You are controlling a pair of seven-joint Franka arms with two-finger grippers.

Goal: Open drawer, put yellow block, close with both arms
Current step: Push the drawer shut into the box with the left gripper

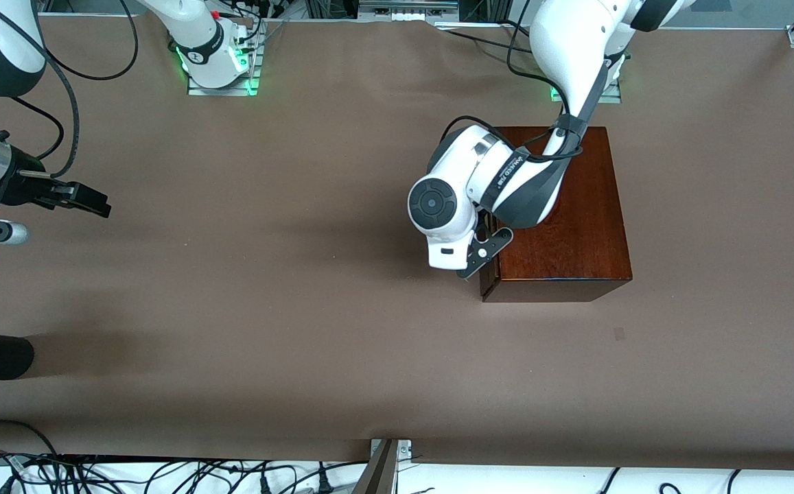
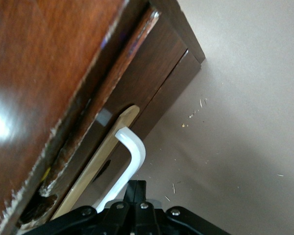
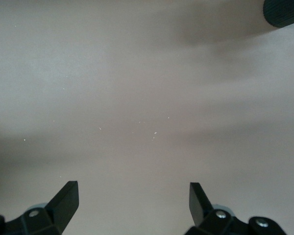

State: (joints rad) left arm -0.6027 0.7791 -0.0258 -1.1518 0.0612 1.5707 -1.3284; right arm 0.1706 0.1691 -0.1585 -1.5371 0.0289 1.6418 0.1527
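The dark wooden box (image 1: 561, 219) stood on the brown bench (image 1: 300, 329) toward the left arm's end. The left arm (image 1: 499, 185) reached down over the box, its wrist at the box's side that faces the right arm's end of the bench. In the left wrist view the drawer (image 2: 152, 83) in that side looked barely ajar, and the left gripper (image 2: 135, 188) had its jaws together right at the white U-shaped handle (image 2: 130, 161); whether they actually pinched the bar could not be told. The right gripper (image 1: 81, 199) waited with jaws wide apart and nothing between them, over bare bench well apart from the box, toward the right arm's end.
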